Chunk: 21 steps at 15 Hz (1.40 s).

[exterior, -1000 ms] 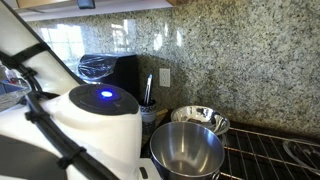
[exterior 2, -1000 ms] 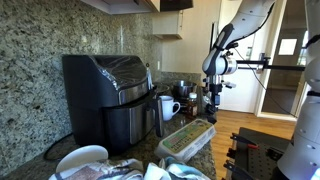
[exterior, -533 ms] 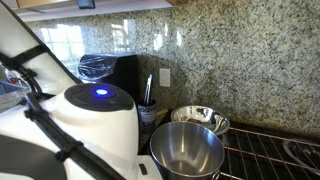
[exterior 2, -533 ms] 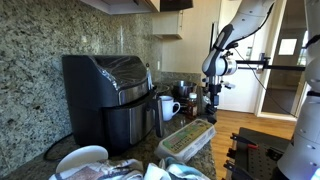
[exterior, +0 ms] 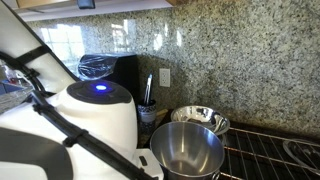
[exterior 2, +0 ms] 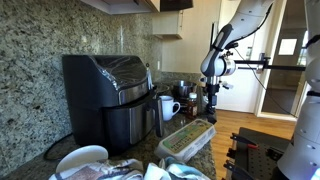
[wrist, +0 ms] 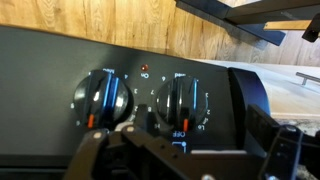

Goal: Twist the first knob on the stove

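- Wrong knob: in the wrist view the gripper (wrist: 186, 152) is lined up more with the right knob (wrist: 180, 103) than the left knob (wrist: 103, 100). If the left one is the "first", closing from here would likely seize its neighbour.
- Straddling: the fingers (wrist: 88, 158) stand wide apart and hold nothing. Because the two knobs sit close together, a finger could wedge between them or scrape the panel on the way in.
- Slip: the knobs are smooth and dark with a raised centre rib. A shallow or off-centre grip would probably slide round without turning the knob.
- Over-turn: a turn carried too far could light a burner under the pots (exterior: 187, 150) on the grates.
- Stove (wrist: 40, 70): its front is a glossy black panel, seen from close above, with wood flooring beyond it. Each knob has a red marker near its lower edge and white markings around it, and a small red lamp (wrist: 145, 70) sits between them.
- Location: in an exterior view the grates (exterior: 270, 150) lie by the granite wall. In an exterior view the arm (exterior 2: 214, 68) hangs over the far end of the counter.
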Motion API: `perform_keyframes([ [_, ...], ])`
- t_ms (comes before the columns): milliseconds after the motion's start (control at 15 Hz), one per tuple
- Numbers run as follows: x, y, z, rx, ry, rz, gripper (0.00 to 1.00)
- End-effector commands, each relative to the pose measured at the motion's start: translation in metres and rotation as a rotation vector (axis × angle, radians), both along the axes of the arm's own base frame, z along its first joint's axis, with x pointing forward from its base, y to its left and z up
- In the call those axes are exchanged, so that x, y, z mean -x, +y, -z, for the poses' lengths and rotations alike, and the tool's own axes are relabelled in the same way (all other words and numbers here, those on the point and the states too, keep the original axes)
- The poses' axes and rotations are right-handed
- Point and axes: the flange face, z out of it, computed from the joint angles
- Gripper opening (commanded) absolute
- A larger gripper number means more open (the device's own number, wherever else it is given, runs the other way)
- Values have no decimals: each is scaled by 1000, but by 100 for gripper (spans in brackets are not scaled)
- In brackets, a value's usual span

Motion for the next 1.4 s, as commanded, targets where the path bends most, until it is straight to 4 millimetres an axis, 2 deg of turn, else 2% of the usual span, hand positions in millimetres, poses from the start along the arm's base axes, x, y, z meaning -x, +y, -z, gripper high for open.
perform_keyframes([
  [0,-4,2,-2,9,-18,-10,100],
  [667,-9,-4,-11,13,-15,15,100],
  [1333,3,-12,-14,19,4,38,100],
])
